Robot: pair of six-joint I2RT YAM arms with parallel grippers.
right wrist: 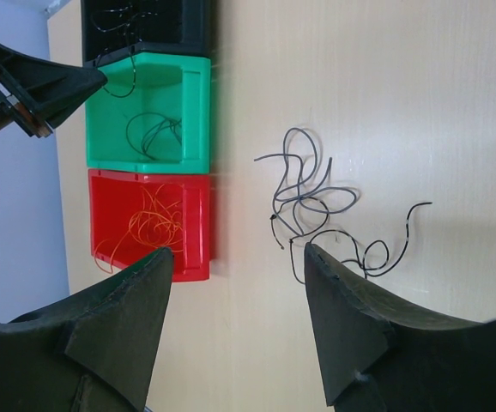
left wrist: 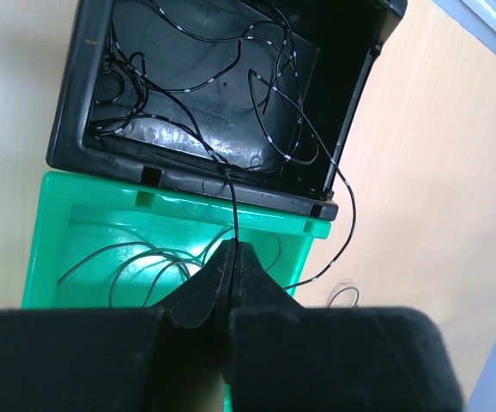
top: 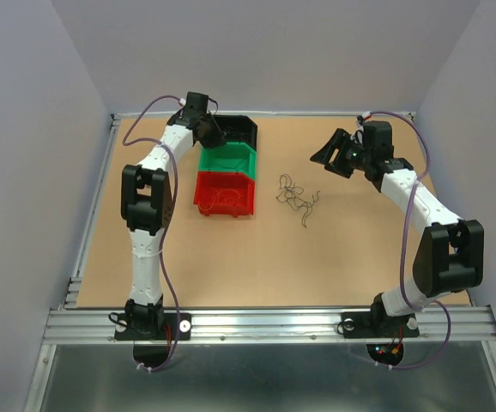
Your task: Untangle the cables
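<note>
Task looks partly done: red bin (right wrist: 195, 223), green bin (right wrist: 195, 112) and black bin (left wrist: 63, 137) hold sorted cables (right wrist: 154, 225); a tangled clump (right wrist: 304, 204) lies at their 3 o'clock on the table (right wrist: 402, 103). The left gripper (left wrist: 233, 257) pinches a black cable (left wrist: 234, 210); the right gripper (right wrist: 235, 257) hangs spread

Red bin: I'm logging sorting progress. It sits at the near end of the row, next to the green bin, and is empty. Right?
Not empty: the right wrist view shows orange wires lying inside the red bin. The rest stands: it sits at the near end of the row, next to the green bin.
</note>
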